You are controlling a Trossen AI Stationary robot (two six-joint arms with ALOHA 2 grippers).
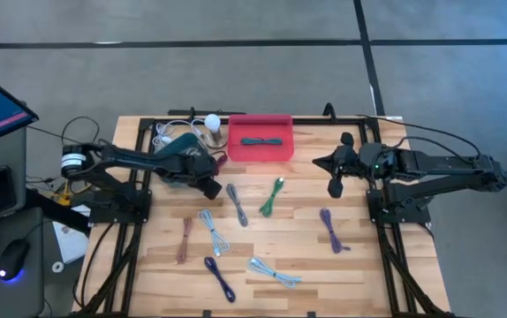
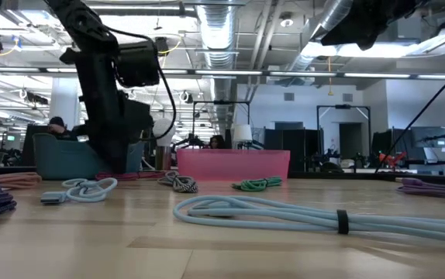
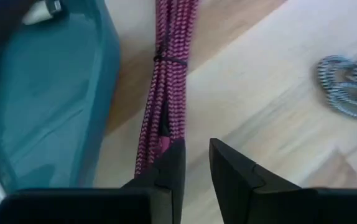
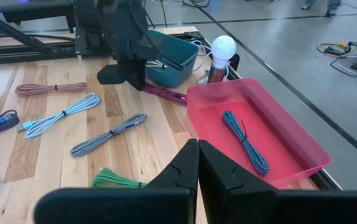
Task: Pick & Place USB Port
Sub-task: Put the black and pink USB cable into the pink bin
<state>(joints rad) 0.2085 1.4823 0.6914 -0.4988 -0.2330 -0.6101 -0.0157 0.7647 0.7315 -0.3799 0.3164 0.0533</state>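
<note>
Cable, magenta: on table between teal bin and red tray, long axis running straight ahead of left claw. Claw part-open, holding nothing, over cable's near end. Right claw shut, empty, far side of tray; left arm nearer.

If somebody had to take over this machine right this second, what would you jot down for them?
Left tool: down at the table beside the teal bin, fingers slightly apart at the end of the magenta cable, which lies on the wood; no firm grip visible.
Right tool: shut, empty, waiting above the right side of the table.
Done: one dark blue cable lies in the pink tray.
Left: the magenta cable, then the bundled cables across the table: grey, green, brown, purple ones, light blue ones. Whether all go in the tray I cannot tell.
</note>
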